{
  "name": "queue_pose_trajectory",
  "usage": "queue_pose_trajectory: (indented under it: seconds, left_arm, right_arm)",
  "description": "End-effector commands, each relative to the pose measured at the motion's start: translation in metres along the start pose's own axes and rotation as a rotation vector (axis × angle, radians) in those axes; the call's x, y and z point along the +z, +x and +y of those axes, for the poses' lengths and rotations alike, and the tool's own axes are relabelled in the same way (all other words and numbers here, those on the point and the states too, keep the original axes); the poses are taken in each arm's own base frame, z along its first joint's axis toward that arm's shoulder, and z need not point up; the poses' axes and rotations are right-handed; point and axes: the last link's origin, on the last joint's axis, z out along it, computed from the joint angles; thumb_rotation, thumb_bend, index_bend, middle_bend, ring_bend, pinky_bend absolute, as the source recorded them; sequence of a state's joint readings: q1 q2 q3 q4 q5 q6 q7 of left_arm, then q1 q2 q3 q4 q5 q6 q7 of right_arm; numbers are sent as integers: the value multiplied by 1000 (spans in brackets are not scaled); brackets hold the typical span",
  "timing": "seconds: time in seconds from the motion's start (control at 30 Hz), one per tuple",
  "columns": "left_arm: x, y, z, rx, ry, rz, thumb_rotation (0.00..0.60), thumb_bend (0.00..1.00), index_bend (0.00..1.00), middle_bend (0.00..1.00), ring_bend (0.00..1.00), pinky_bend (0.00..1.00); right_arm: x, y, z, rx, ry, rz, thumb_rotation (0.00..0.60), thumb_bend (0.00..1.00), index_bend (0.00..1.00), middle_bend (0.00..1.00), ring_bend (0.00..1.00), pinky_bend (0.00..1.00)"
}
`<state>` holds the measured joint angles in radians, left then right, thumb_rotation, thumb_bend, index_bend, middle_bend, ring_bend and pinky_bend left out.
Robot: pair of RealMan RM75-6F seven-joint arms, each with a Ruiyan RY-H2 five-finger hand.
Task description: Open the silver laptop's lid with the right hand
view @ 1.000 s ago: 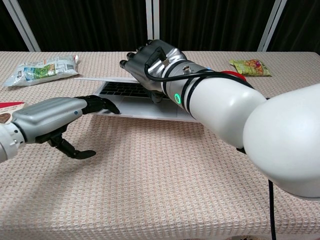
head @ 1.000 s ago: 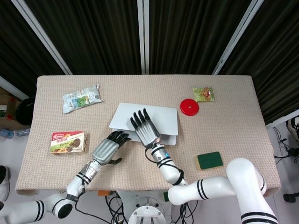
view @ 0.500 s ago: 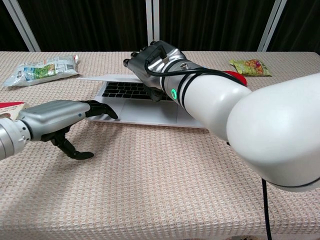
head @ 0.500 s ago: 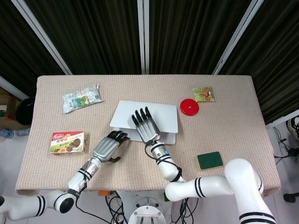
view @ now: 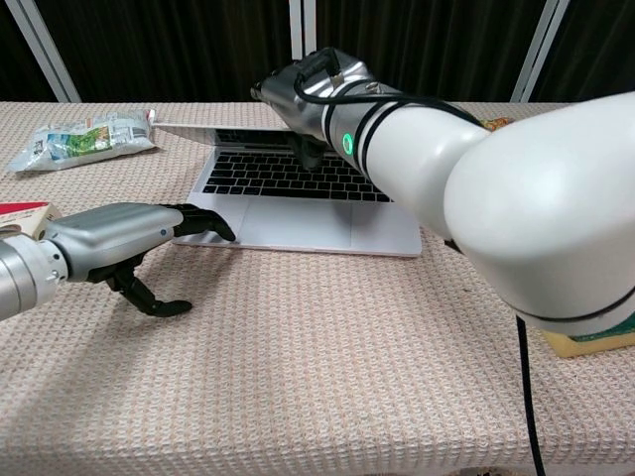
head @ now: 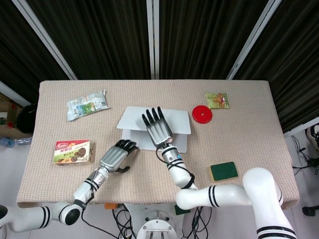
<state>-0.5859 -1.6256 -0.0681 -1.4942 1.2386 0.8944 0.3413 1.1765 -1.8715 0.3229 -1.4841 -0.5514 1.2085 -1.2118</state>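
Observation:
The silver laptop lies at mid-table with its lid part-way raised. In the chest view the keyboard is exposed and the lid shows almost edge-on above it. My right hand holds the lid's front edge, with its fingers spread on top and the thumb beneath. The same right hand fills the upper middle of the chest view. My left hand rests on the table by the laptop's front left corner, holding nothing; its fingertips touch the base.
A crinkled snack bag lies at the back left and a biscuit box at the left edge. A red disc and a green-yellow packet sit at the back right. A green sponge lies front right.
The lid has risen from nearly flat to well above the keyboard, and my right hand has moved up and away with it. The left hand has hardly moved.

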Motion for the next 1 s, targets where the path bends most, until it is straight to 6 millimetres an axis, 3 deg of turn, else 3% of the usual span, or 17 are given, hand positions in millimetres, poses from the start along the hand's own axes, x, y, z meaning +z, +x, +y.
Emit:
queue_pose_trajectory:
  seconds: [0.03, 0.33, 0.5, 1.0]
  left_arm:
    - [0, 0, 1, 5, -4, -4, 600, 217, 158, 88, 13, 78]
    - [2, 6, 2, -2, -9, -17, 600, 219, 158, 88, 13, 78]
    - [1, 10, 2, -14, -8, -24, 600, 303, 158, 88, 13, 78]
    - [5, 13, -1, 10, 8, -49, 600, 329, 158, 87, 13, 78]
  right_arm:
    - [6, 6, 9, 31, -22, 0, 600, 695, 0, 0, 0, 0]
    - [27, 20, 34, 101, -75, -19, 600, 695, 0, 0, 0, 0]
    - [36, 25, 43, 141, -92, -30, 600, 695, 0, 0, 0, 0]
    - [65, 40, 56, 191, -146, -46, 600, 695, 0, 0, 0, 0]
